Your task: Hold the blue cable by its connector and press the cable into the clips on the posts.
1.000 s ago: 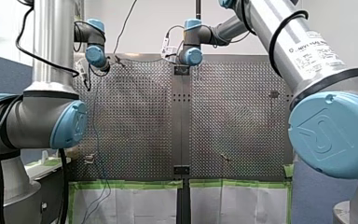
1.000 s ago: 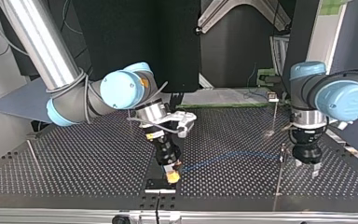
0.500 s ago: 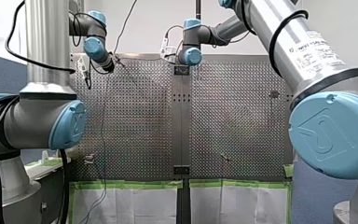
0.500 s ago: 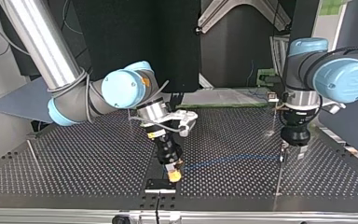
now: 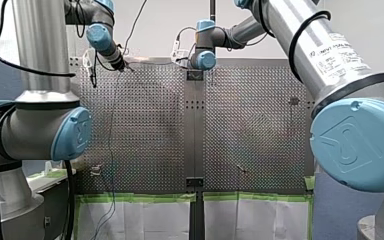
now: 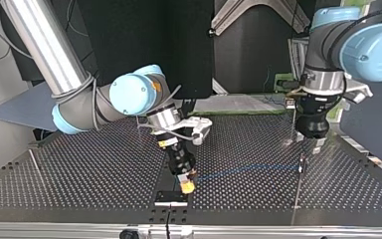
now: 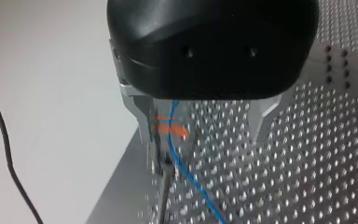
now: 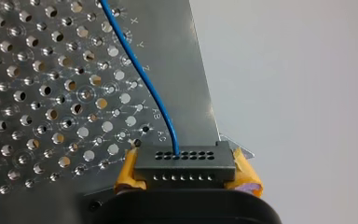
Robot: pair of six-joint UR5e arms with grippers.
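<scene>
Holding item: right gripper (image 6: 186, 186) — closed on the connector (image 8: 185, 164), which is clamped between the yellow pads (image 8: 127, 176). It is found low over the table (image 6: 79, 189), near the middle of the top view's front edge. Its place is unchanged from a second ago.

Cable (image 8: 154, 93): blue, thin. It is seen rising out of the connector's row of holes in the right wrist view. In the top view it is stretched just above the table toward the post (image 6: 298, 184) at that view's right.

Left gripper (image 6: 309, 143) — metal fingers (image 7: 142, 119) set wide apart, nothing gripped. In the left wrist view the cable is passed between them, close by one finger and beside an orange clip (image 7: 168, 127) at the post's head. Whether the cable is seated in the clip cannot be told.

Change noted: a second ago the left gripper was hung low beside the post, close to the table. It has since been raised and carried back, and is now placed just above the post's head. In the front view it is likewise shown higher than before.
</scene>
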